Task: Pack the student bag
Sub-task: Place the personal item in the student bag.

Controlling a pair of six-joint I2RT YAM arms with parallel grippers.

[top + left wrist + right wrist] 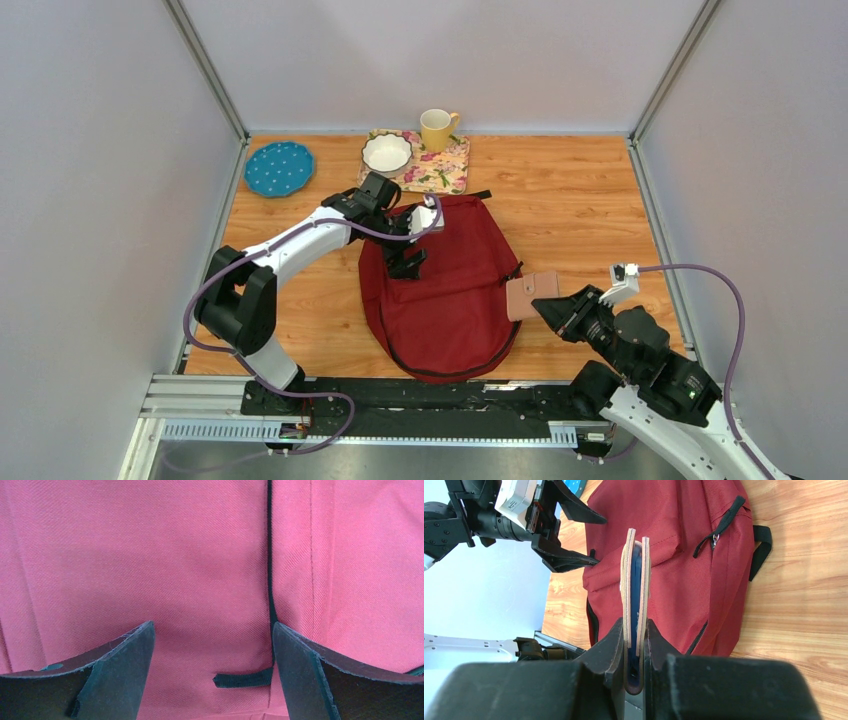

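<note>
Top external view first: your student bag (445, 300) is lying flat in the middle of the bench (580, 190), front side up. Its rounded top is close to the near edge and its black straps poke out toward the far edge.

Your left gripper (406, 262) is right down over the far left part of the bag with the jaws spread wide and nothing between them. From the left wrist view you just see red fabric between the two black fingers (120, 680), plus a black zipper line (270, 555) running down past the right one and a small black pull tab (242, 679) between them. Can't tell if the fingertips are actually touching the cloth.

Your right gripper (552, 306) is clamped on a pinkish-tan wallet (531, 296), held right at the bag's right side. In the right wrist view the wallet stands on edge between the jaws, tan outside and blue inside.

Along the far edge you've got a blue plate (279, 168) near the far left corner. Then there's a floral mat (445, 172) with a white bowl (386, 153) on it and a yellow mug (437, 129) at its far end.
</note>
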